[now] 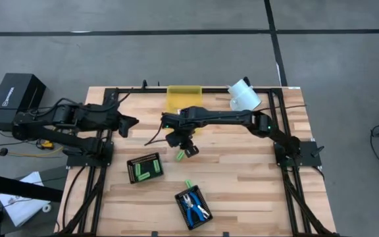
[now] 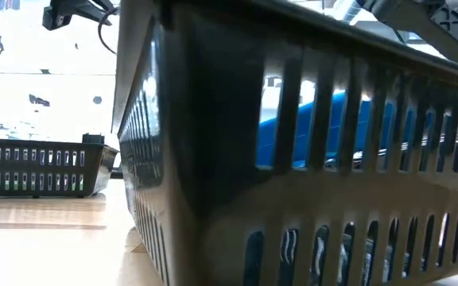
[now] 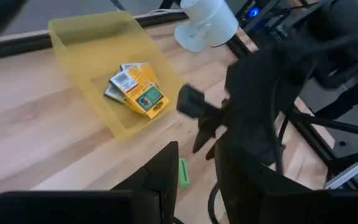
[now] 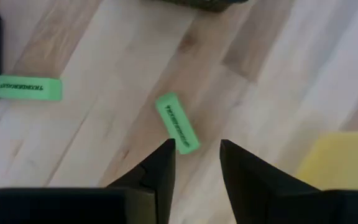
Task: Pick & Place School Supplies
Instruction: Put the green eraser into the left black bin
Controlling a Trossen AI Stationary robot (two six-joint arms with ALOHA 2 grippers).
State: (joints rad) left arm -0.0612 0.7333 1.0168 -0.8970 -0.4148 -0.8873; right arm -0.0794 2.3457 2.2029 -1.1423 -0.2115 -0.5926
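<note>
Right gripper (image 4: 196,152) hovers with jaws parted and empty just above a green stick (image 4: 176,122) on the wooden table (image 4: 272,62); left gripper (image 3: 194,168) waits, jaws narrowly apart, empty.

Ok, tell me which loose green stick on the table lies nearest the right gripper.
The green stick just beside the right gripper, above the trays; the other loose stick lies farther off by the scissors tray.

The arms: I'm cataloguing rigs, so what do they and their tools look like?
Both are black, jointed and slim. The left arm has a yellow tag near its base; the right arm shows small green lights and a thin black cable. The right tool has two flat, dark, tapered fingers.
</note>
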